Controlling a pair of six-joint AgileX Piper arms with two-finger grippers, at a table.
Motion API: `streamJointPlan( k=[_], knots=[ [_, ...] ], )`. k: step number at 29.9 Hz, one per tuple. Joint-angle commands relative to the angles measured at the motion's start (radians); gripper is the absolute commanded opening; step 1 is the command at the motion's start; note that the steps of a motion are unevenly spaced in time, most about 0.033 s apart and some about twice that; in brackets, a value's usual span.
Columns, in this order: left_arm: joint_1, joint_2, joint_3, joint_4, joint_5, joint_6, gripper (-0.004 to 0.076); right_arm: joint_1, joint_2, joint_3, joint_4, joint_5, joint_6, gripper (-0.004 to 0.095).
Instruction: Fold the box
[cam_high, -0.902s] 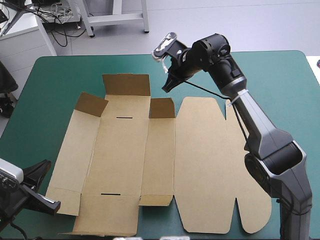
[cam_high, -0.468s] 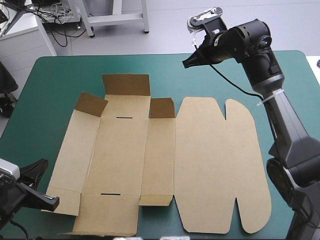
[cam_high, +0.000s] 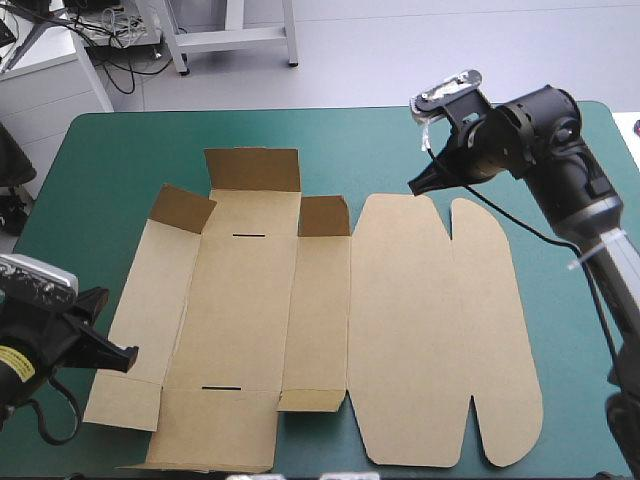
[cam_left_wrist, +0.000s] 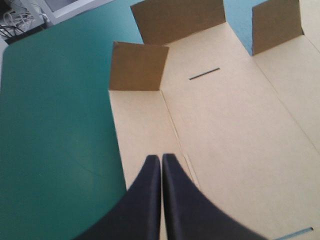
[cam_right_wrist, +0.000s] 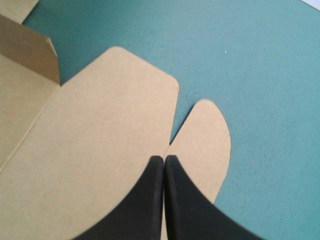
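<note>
The left gripper (cam_left_wrist: 161, 159) has its black fingers (cam_left_wrist: 145, 200) pressed together into one point with nothing between them. It sits over the left side panel of the box (cam_high: 250, 310), just inside that panel's outer edge, and the tips are well clear of the board. The right gripper (cam_right_wrist: 164, 159) is likewise drawn together and empty. Its tip is over the notch (cam_right_wrist: 172, 137) that splits the far edge of the lid (cam_high: 430, 330) into a broad lobe (cam_right_wrist: 115, 100) and a narrow lobe (cam_right_wrist: 207, 135) — it does not touch the board either. The box lies as a cut brown sheet spread across the middle of the teal-green cover (cam_high: 120, 150), mostly flat. Along its far edge three flaps stand up: a wide flap (cam_high: 252, 170) on the middle panel, a left flap (cam_high: 182, 208) and a right flap (cam_high: 324, 216) on the panels either side. Two thin cuts mark the middle panel — a far slot (cam_high: 248, 236) near the raised flaps and a near slot (cam_high: 219, 387) toward the near edge. The lid lies flat at the sheet's right, rounded at both ends.
</note>
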Motion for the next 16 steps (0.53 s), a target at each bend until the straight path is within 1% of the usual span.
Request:
streamJointPlan(
  k=[1,4,8,13,16],
  knots=[
    [-0.008,0.077,-0.12,0.052,-0.063,-0.009,-0.001,-0.005,-0.144,0.118,-0.024,0.008,0.003,-0.002],
    [-0.008,0.146,-0.205,0.051,-0.05,-0.009,-0.001,-0.005,-0.233,0.244,-0.015,0.008,0.003,-0.002],
    [-0.008,0.243,-0.306,0.057,0.001,-0.009,-0.001,-0.005,-0.368,0.402,-0.021,-0.001,0.003,-0.002],
    [-0.006,0.361,-0.404,0.081,0.087,-0.009,-0.0008,-0.005,-0.539,0.536,-0.009,-0.018,0.035,-0.002],
    [-0.006,0.415,-0.441,0.08,0.109,-0.009,-0.0001,-0.005,-0.645,0.596,-0.009,-0.03,0.053,-0.002]
  ],
)
